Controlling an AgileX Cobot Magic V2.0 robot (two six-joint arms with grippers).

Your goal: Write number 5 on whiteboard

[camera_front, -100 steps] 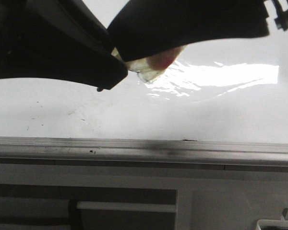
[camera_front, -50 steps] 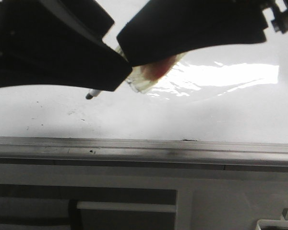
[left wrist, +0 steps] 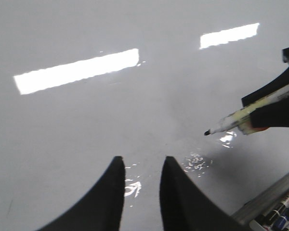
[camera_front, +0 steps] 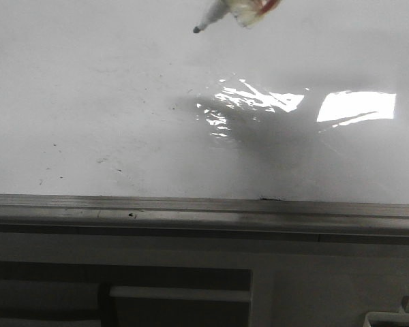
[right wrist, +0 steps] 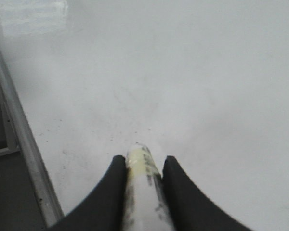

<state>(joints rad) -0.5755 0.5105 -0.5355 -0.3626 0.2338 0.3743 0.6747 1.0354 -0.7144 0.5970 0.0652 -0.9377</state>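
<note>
The whiteboard [camera_front: 123, 102] is glossy white, with faint specks and glare. No number 5 shows on it in any view. My right gripper [right wrist: 140, 161] is shut on a white marker [right wrist: 143, 192] with yellowed tape, held above the board. In the front view only the marker [camera_front: 215, 13] and its dark tip show, at the top edge, and both grippers are out of frame. My left gripper [left wrist: 140, 163] is open and empty over the board [left wrist: 86, 120]. From there I see the right gripper [left wrist: 249, 110] holding the marker [left wrist: 231, 122], its tip just off the surface.
A grey metal frame strip [camera_front: 204, 211] edges the board's near side and also shows in the right wrist view [right wrist: 19, 130]. Spare markers [left wrist: 284, 214] lie beyond the strip. A grey ledge with dark slots [camera_front: 177, 279] lies below it.
Both arms, which filled the top of the front view, have moved up out of it. The marker has gone with them to the top edge, tip still pointing down-left.
</note>
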